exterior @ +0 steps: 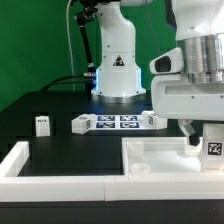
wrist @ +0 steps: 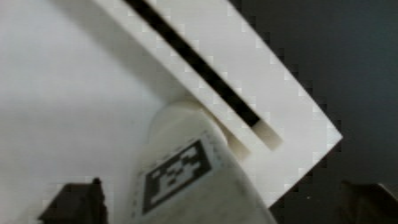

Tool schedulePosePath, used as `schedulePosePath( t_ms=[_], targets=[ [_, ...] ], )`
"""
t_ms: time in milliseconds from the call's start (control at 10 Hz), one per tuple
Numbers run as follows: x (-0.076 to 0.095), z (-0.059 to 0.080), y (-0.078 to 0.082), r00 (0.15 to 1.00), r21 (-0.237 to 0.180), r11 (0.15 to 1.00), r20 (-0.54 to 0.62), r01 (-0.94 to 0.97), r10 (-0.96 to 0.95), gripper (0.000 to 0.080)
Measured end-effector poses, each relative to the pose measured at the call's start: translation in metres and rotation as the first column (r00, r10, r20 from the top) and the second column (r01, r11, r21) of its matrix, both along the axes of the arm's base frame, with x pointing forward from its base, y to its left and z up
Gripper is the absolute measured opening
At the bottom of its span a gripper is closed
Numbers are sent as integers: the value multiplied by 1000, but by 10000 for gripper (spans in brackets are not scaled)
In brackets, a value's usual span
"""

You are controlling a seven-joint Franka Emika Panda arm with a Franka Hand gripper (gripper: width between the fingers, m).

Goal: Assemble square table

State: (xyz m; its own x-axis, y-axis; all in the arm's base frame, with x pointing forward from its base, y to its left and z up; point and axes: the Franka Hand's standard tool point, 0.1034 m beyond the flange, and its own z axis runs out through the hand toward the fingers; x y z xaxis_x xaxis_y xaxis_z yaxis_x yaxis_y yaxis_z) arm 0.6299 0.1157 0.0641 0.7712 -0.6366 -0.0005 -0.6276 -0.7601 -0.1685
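Observation:
The white square table top [exterior: 160, 158] lies at the front of the exterior view's right, its raised rim toward me. A short white leg [exterior: 213, 148] with a black-and-white tag stands upright at its near right corner. My gripper [exterior: 204, 138] hangs right over that leg. In the wrist view the tagged leg [wrist: 187, 170] stands between my two dark fingertips [wrist: 79, 203], with a narrow gap showing beside it, so the jaws stand open around it. The top's rim and slot [wrist: 205, 75] run diagonally behind it. Three more legs [exterior: 42, 124], [exterior: 82, 123], [exterior: 152, 119] lie on the black table.
The marker board [exterior: 115, 121] lies flat in front of the robot's base [exterior: 117, 70]. White wall bars [exterior: 45, 180] edge the black surface at the front of the exterior view's left. A green backdrop stands behind.

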Motion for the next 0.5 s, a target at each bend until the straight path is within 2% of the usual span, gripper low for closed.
schedulePosePath(
  t_ms=[100,200,300,400,500],
  targets=[
    [-2,1,-3,983,-42,982,-9,-182,182,649],
    [-1,4,-7,933,-75,930,-19,-360,359,649],
    [0,5,-9,895,-87,891,-28,-445,445,649],
    [0,5,-9,918,-86,914,-28,-397,397,649],
    [0,4,-9,917,-86,913,-28,-398,397,527]
  ],
)
